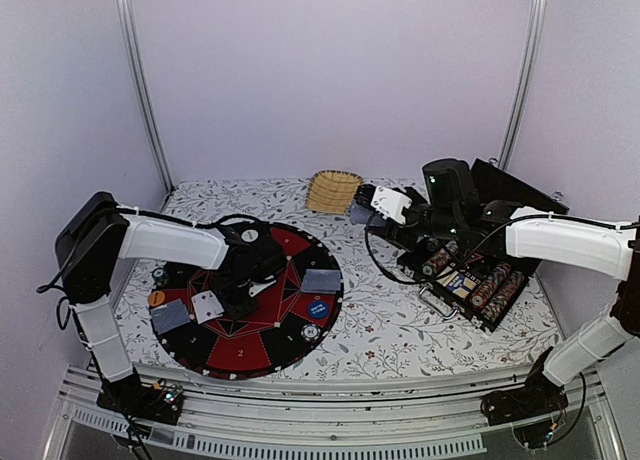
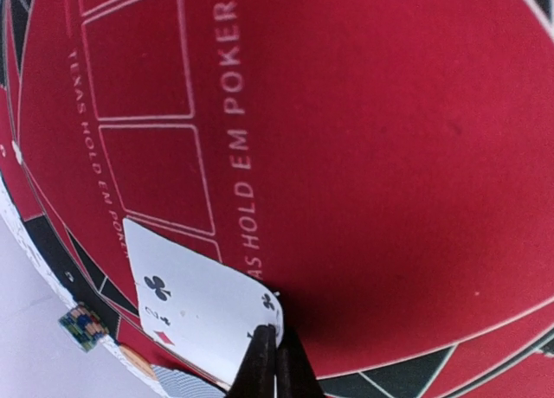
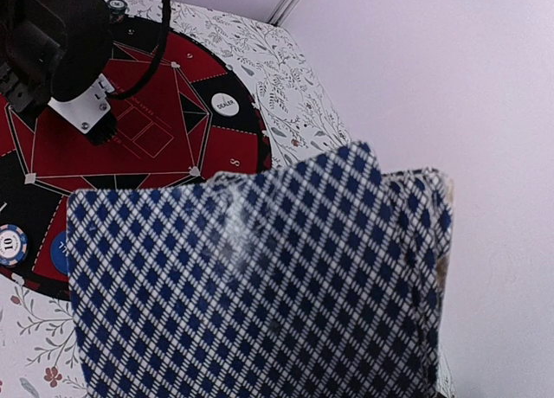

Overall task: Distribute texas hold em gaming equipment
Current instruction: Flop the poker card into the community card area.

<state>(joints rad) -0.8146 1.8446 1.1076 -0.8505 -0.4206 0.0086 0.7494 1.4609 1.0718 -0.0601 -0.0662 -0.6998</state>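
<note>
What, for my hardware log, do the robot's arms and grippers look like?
Both the left arm and right arm have smooth white link shells between bulky black joints. Thin black cables loop beside each wrist. The left gripper has slim dark fingers; the right gripper carries a white block, with a green light behind it.

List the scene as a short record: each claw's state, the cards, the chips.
left claw: shut, tips at a corner of the face-up card on the poker mat
right claw: holds a fan of blue-backed cards off the table
face-down cards: left card, right card, both on the mat
chips on mat: blue chip, white chip, orange chip
chip case: open, right of the mat
</note>
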